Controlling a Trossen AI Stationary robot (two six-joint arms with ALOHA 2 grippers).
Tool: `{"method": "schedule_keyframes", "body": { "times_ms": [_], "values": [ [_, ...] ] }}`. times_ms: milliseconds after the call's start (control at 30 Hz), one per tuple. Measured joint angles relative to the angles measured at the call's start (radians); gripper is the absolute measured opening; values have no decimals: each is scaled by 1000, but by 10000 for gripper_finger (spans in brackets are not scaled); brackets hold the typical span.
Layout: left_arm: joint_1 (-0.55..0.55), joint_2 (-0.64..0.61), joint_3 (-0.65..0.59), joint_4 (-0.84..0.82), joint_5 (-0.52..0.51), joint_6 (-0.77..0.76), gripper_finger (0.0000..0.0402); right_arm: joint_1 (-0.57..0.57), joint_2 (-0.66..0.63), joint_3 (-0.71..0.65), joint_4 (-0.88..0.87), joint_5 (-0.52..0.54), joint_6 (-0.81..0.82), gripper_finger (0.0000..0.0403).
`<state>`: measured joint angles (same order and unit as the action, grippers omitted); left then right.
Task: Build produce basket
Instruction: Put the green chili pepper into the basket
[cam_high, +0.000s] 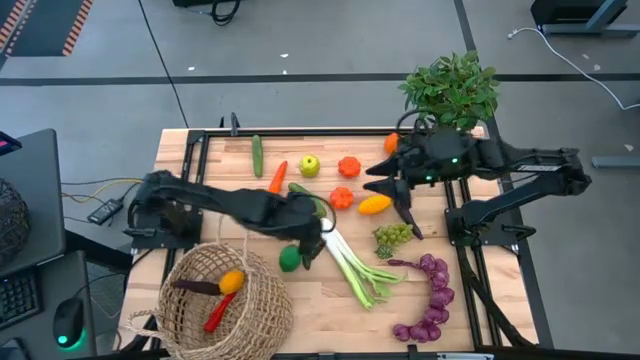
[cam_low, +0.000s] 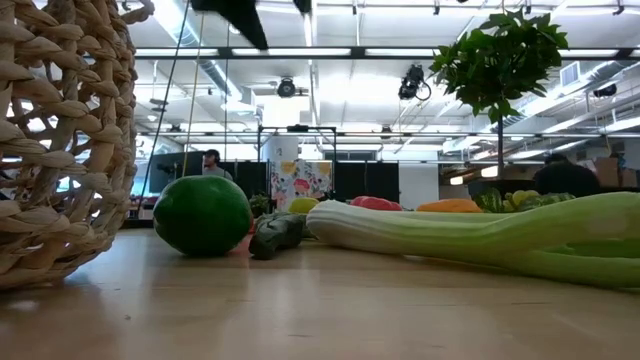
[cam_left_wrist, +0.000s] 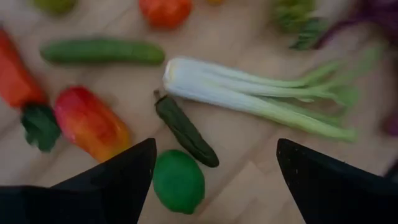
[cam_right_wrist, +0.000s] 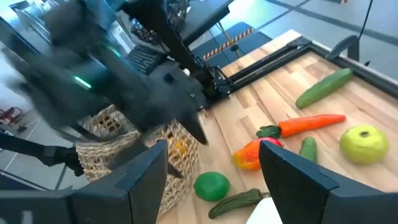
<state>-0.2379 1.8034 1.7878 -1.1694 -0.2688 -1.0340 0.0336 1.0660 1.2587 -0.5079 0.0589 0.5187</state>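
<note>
The tan wicker basket (cam_high: 225, 295) stands upright near the table's near-left corner, with an aubergine, an orange fruit and a red pepper inside. My left gripper (cam_high: 317, 236) (cam_left_wrist: 214, 180) hangs open above a green lime (cam_left_wrist: 178, 180) and a small dark cucumber (cam_left_wrist: 185, 130), beside the leek (cam_high: 355, 265). It touches nothing. My right gripper (cam_high: 396, 198) (cam_right_wrist: 214, 180) is open and raised over the middle of the table, near a yellow-orange pepper (cam_high: 374, 204) and the green grapes (cam_high: 392, 235). A string of purple onions lies at the near right.
Loose produce lies across the table's far half: a cucumber (cam_high: 257, 155), carrot (cam_high: 277, 176), apple (cam_high: 310, 165) and tomatoes (cam_high: 348, 166). A leafy potted plant (cam_high: 452, 88) stands at the far right corner. Bare wood shows between the basket and the purple onions.
</note>
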Motion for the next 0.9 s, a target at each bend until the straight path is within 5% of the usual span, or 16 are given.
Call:
{"method": "schedule_keyframes", "body": {
  "times_ms": [267, 900],
  "values": [
    [86, 188, 0, -3, 158, -124, 341, -24, -76, 0, -102, -1, -10, 256],
    [117, 421, 0, 20, 257, -168, 339, -24, -92, 0, -153, -46, -51, 256]
  ]
}}
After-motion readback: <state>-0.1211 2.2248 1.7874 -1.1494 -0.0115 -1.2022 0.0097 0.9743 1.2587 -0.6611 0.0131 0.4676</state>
